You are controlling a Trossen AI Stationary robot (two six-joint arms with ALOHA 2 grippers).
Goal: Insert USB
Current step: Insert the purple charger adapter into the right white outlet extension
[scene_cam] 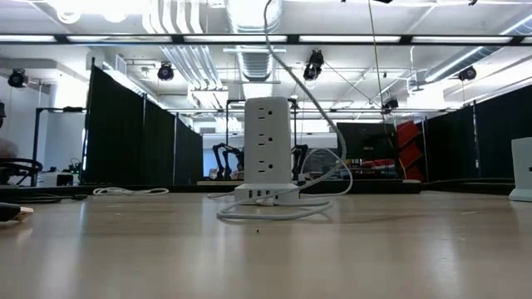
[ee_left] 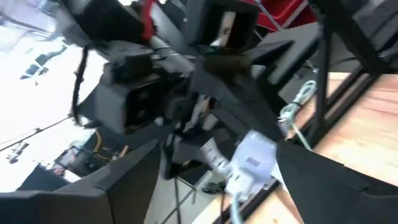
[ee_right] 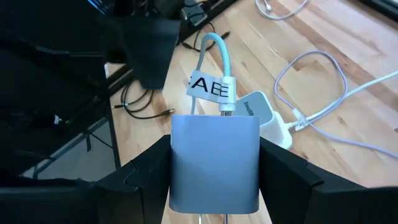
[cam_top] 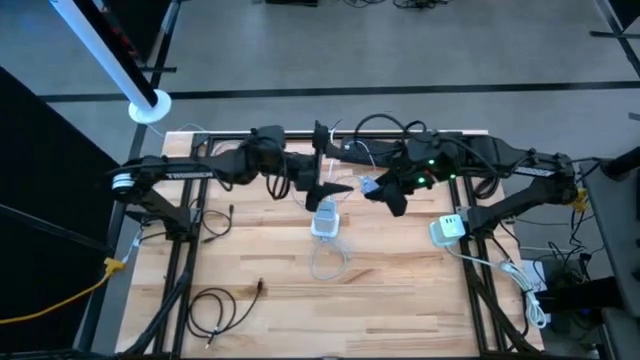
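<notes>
The counter (cam_top: 380, 300) is pale, matt plank wood. Between the right gripper's (ee_right: 214, 171) matt black fingers (ee_right: 283, 174), the charger block (ee_right: 214, 162) looks like smooth matt plastic; above it, a braided cable (ee_right: 214, 53) carries a paper label (ee_right: 210, 88).

The power strip tower (cam_top: 327, 221) and its looped white cable (cam_top: 328, 262) block mid-worktop (cam_top: 400, 300); black cables (cam_top: 215, 305) clutter the near-left corner; a white cube power strip and its cable take up the right side, another black cable the back left.

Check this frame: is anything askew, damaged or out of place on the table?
Nothing looks damaged. The power strip tower stands upright mid-table, its white cable looped loosely around its base. The right gripper holds the charger block squarely, cable plugged in. The left gripper is open above the tower. Loose black cables lie near the front-left.
</notes>
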